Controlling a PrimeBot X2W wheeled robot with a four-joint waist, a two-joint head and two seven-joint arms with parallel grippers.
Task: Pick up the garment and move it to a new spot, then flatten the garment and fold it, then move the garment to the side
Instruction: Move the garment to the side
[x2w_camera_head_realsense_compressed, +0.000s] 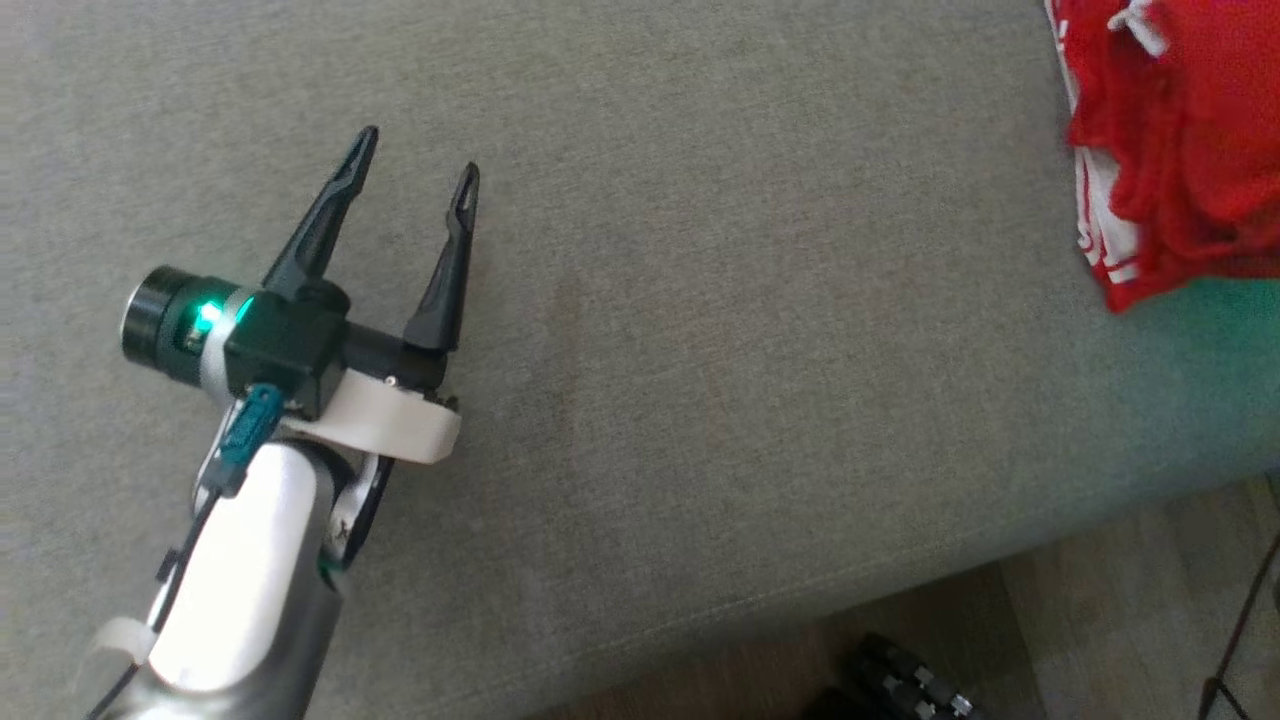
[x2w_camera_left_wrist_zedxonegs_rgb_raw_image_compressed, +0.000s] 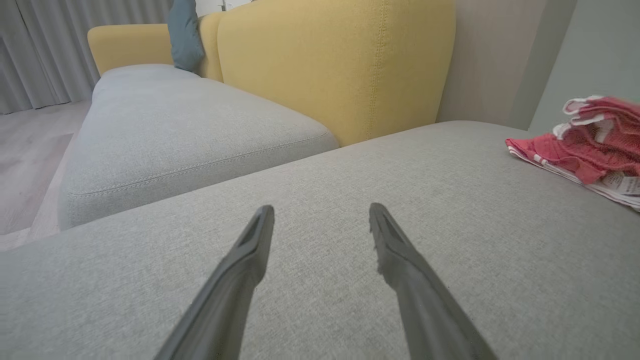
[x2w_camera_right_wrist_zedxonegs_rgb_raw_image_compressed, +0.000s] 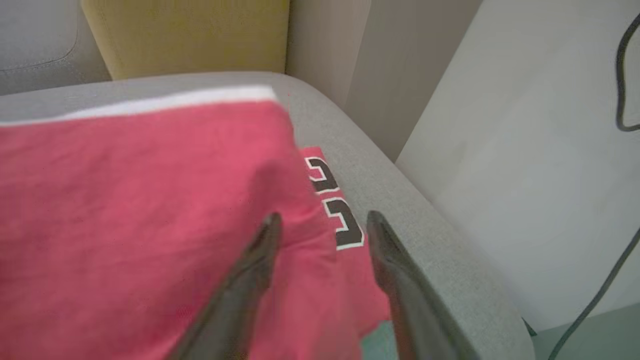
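The garment (x2w_camera_head_realsense_compressed: 1170, 150) is red with white trim and lies bunched at the far right of the grey cushion (x2w_camera_head_realsense_compressed: 700, 300). In the left wrist view the garment (x2w_camera_left_wrist_zedxonegs_rgb_raw_image_compressed: 585, 145) sits at the right edge, well away from my left gripper (x2w_camera_left_wrist_zedxonegs_rgb_raw_image_compressed: 322, 217), which hovers open over bare cushion. The head view has my left gripper (x2w_camera_head_realsense_compressed: 420, 160) at the left, fingers spread and holding nothing. My right gripper (x2w_camera_right_wrist_zedxonegs_rgb_raw_image_compressed: 325, 225) stands open just above the garment (x2w_camera_right_wrist_zedxonegs_rgb_raw_image_compressed: 150, 210), over its right edge near black and white lettering. Nothing is pinched between its fingers.
A yellow backrest (x2w_camera_left_wrist_zedxonegs_rgb_raw_image_compressed: 325, 60) rises behind the cushion, with a second grey seat (x2w_camera_left_wrist_zedxonegs_rgb_raw_image_compressed: 190, 130) and a teal pillow (x2w_camera_left_wrist_zedxonegs_rgb_raw_image_compressed: 185, 30) beyond it. The cushion's front edge drops to a wooden floor (x2w_camera_head_realsense_compressed: 1100, 620). A pale wall (x2w_camera_right_wrist_zedxonegs_rgb_raw_image_compressed: 525, 150) and a dark cable (x2w_camera_right_wrist_zedxonegs_rgb_raw_image_compressed: 620, 75) lie right of the garment.
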